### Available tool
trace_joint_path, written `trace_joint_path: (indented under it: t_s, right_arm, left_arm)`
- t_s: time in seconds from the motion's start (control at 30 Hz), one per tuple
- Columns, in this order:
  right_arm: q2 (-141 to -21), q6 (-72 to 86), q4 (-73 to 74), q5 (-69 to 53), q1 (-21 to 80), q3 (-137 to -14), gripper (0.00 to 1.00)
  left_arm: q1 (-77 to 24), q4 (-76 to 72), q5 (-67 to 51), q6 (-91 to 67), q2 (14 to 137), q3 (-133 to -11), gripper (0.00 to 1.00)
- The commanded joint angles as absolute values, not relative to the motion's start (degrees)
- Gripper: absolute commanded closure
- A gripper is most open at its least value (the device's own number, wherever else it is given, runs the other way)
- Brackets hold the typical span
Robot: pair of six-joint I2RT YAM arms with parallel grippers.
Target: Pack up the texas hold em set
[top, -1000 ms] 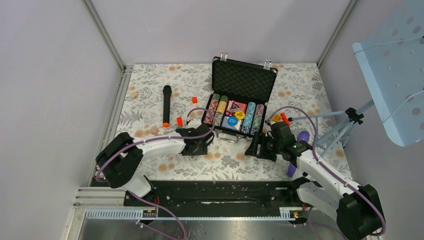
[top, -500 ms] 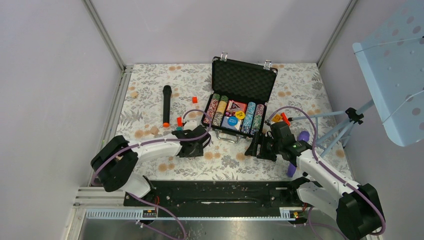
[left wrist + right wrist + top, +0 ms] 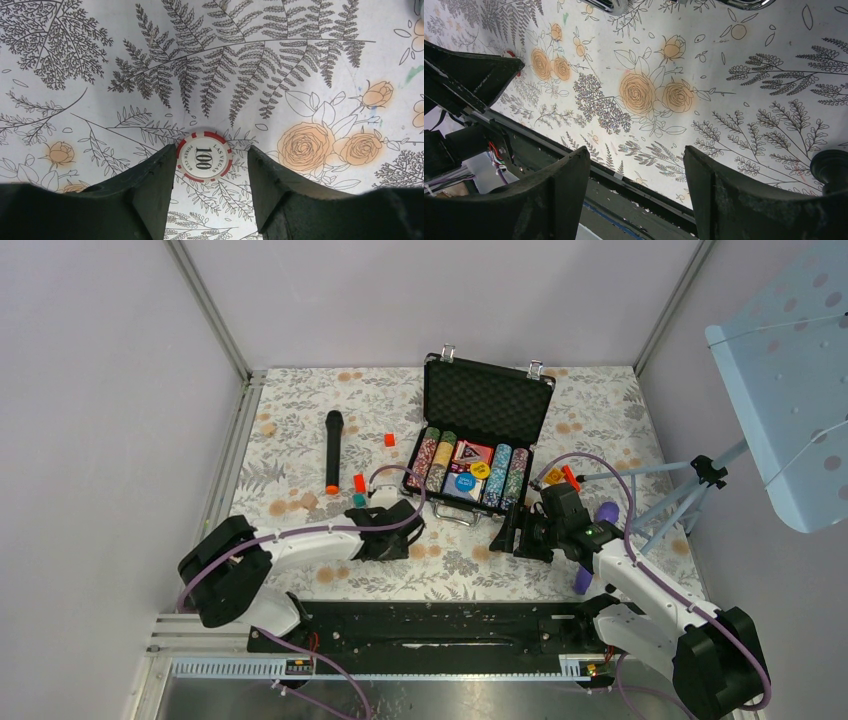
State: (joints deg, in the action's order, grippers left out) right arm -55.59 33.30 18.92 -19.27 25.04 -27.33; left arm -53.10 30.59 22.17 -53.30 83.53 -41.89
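The black case [image 3: 487, 400] stands open at the back of the table. Its base holds rows of striped chips [image 3: 432, 460], a card deck [image 3: 472, 453], and a yellow button [image 3: 481, 470] and a blue button [image 3: 464, 482]. A single red-and-white "100" chip [image 3: 204, 156] lies flat on the floral cloth. My left gripper [image 3: 211, 152] is open around it: the left finger [image 3: 160, 175] touches its rim and the right finger stands apart. In the top view the left gripper [image 3: 398, 532] is low over the cloth in front of the case and hides the chip. My right gripper [image 3: 510, 532] [image 3: 636, 152] is open and holds nothing.
A black microphone [image 3: 333, 450] with an orange end lies left of the case. Two red blocks [image 3: 390, 439] [image 3: 359, 482] and a teal one [image 3: 358, 499] lie near it. A tripod [image 3: 690, 490] carrying a blue perforated panel [image 3: 790, 370] stands on the right.
My left arm has shifted a little over the cloth, and its jaws have narrowed slightly. The right arm has not moved.
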Motion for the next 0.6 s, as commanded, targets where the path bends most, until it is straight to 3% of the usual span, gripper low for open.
trace_joint_path:
  t_s: [0.0,0.3,0.43,0.57]
  right_arm:
    - [-55.63,33.69,17.65,-20.89,25.49,-27.40,0.25]
    - [-54.99,33.84,17.97,-20.86,25.47,-27.15,0.25]
    - [-54.87,33.92,18.10,-20.88,25.49,-27.24,0.24]
    - [-54.90,34.10,18.04,-20.94,25.51,-27.39,0.25]
  left_arm:
    - [-54.59,34.45,19.72,-55.29,84.43,-38.73,0.47]
    - [-54.80,34.80,19.73,-55.28,83.97,-38.34,0.53]
    - [-54.90,35.73,19.84,-55.16,83.14,-38.02,0.45]
    - [-55.06,36.02,19.76,-55.24,82.38,-37.19,0.44]
